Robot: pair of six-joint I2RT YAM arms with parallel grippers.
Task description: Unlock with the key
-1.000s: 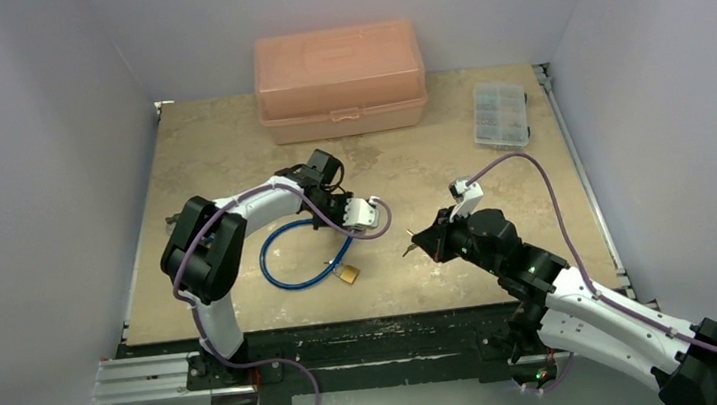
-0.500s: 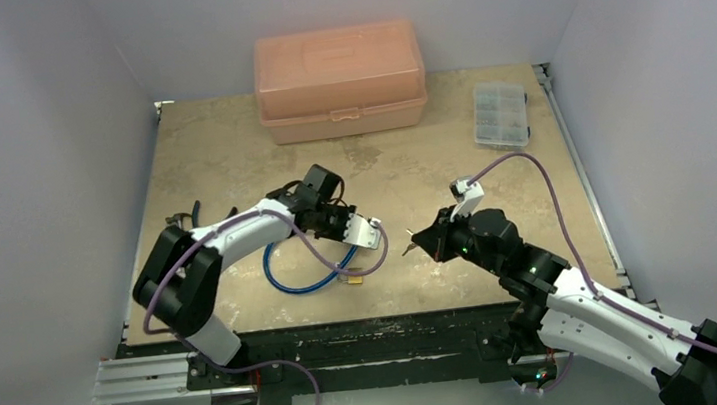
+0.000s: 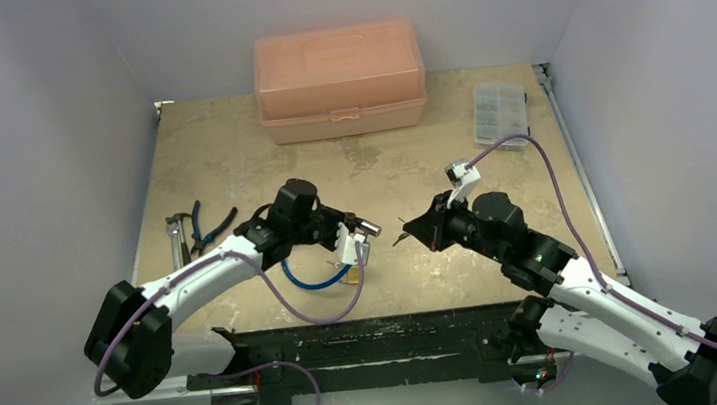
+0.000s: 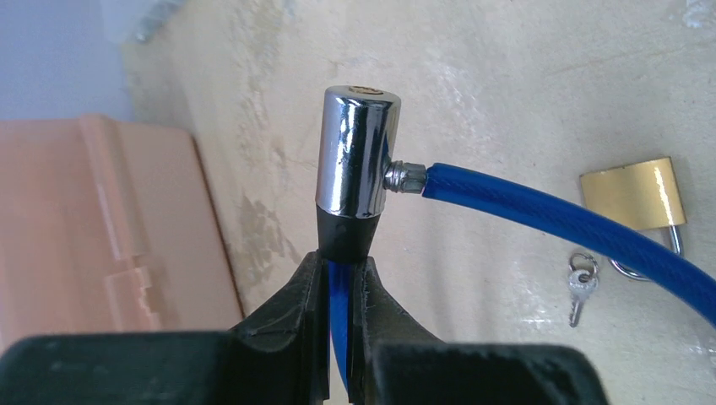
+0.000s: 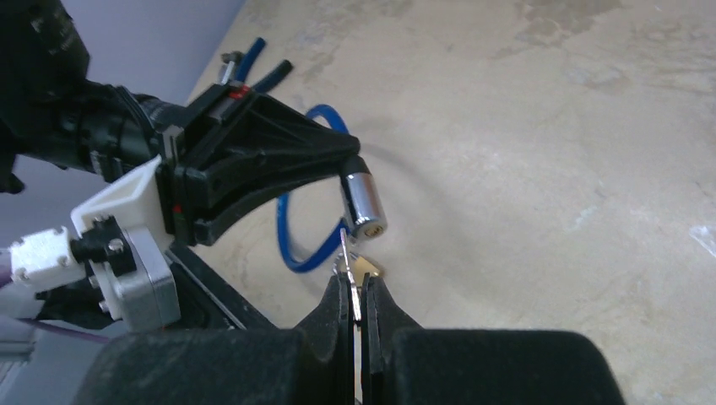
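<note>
My left gripper is shut on the blue cable just below its chrome lock cylinder, holding the cylinder up off the table. Across from it, my right gripper is shut on a thin silver key whose blade points at the cylinder's keyhole end, close beside it. In the top view the two grippers face each other near the table's front. A brass padlock lies on the table with a second tiny key on a ring beside it.
A peach toolbox stands at the back and a clear compartment box at the back right. Pliers and other hand tools lie at the left. The table's front edge is just below the cable loop.
My left arm has risen, carrying the lock cylinder nearer the right gripper. The right gripper has edged up and left with the key. The tools at left are uncovered.
</note>
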